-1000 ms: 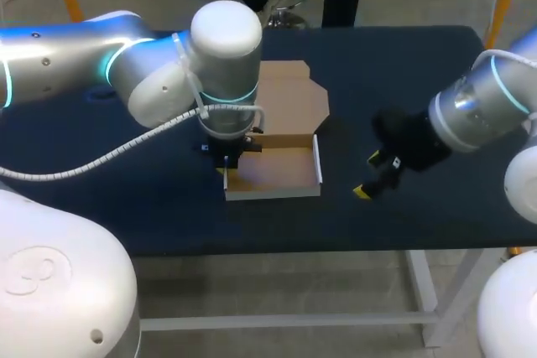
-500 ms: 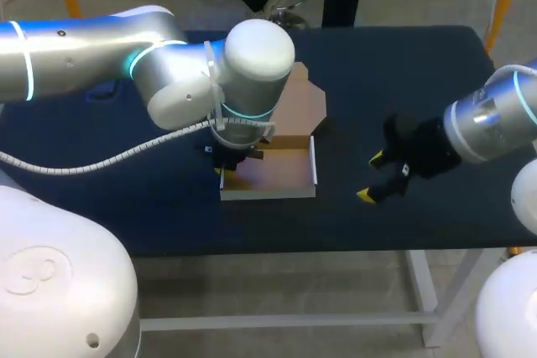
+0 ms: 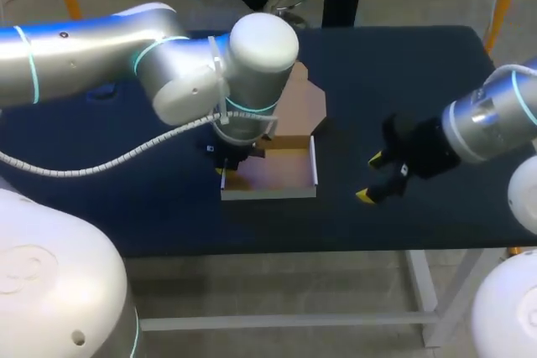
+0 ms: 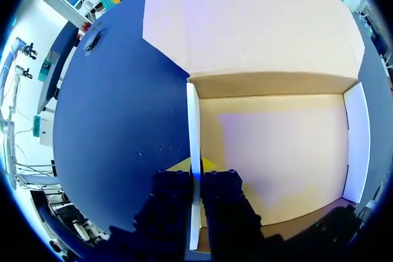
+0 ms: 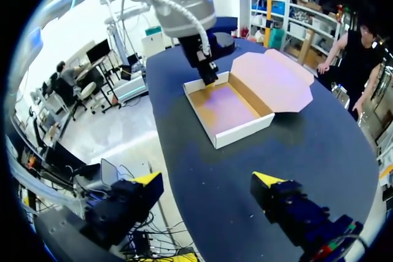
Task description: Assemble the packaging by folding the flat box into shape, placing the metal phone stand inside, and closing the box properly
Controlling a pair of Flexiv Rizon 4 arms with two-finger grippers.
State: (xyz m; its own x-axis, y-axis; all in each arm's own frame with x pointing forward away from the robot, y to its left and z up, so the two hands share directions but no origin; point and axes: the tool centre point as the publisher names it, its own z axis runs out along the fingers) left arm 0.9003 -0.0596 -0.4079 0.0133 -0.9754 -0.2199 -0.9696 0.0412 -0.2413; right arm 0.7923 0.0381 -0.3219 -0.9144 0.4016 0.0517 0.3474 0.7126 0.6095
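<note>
Currently, box (image 3: 277,169): I see it folded into a shallow tray, brown inside with white walls, sitting flat on the dark blue bench (image 3: 403,73) a little left of the middle.
Lid flap (image 3: 302,98): open and lying flat on the bench behind the tray, joined along the rear wall; my left arm's wrist covers part of it from above.
Left pincer (image 3: 225,168): down at the box's near-left corner. In its own wrist view (image 4: 195,167) one yellow tip sits outside the left side wall (image 4: 193,121) and one inside, both pressed to it, so it is clamped on that wall.
Box interior (image 4: 276,145): bare cardboard floor, with the right-hand wall standing upright opposite the gripped one.
Right pincer (image 3: 369,177): over bare bench to the right of the box, well apart from it, touching nothing.
Right pincer fingers: spread wide with nothing between them (image 5: 207,179); the box (image 5: 224,105) and lid flap (image 5: 273,81) lie ahead of it, with the left pincer (image 5: 209,75) on the far corner.
</note>
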